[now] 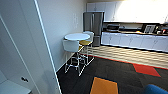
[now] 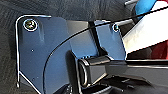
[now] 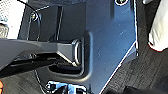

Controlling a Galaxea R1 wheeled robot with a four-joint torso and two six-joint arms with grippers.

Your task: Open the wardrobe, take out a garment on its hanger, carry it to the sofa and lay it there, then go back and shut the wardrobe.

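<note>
The wardrobe (image 1: 23, 47) takes up the near left of the head view: a white panel, apparently one of its doors, stands tilted across the frame with its edge toward the camera, and a pale ledge shows low beside it. Past the wardrobe a white wall (image 1: 61, 27) runs back to a kitchen, where a long run of white cabinets (image 1: 135, 41) sits under a dark counter and a steel refrigerator (image 1: 93, 26) stands at the wall end of that run. The floor (image 1: 105, 71) near the wardrobe is dark carpet with an orange patch and a red patch set into it; nearer the cabinets it turns pale. Between wardrobe and refrigerator, against the wall, stands a small round white table (image 1: 77, 36) with a white stool (image 1: 72, 50) on its near side and a yellow-seated one just behind.

Well away from the wardrobe, at the lower corner across the carpet, a rounded bright blue shape shows, likely an edge of the sofa (image 1: 155, 89).

In the left wrist view a stiff white piece (image 2: 146, 31) with dark red beside it lies past the robot's dark plate. In the right wrist view a white sleeve-like piece with a red rim (image 3: 158, 30) hangs over the dark carpet.

Neither gripper's jaws can be made out, so I cannot tell how they stand.
</note>
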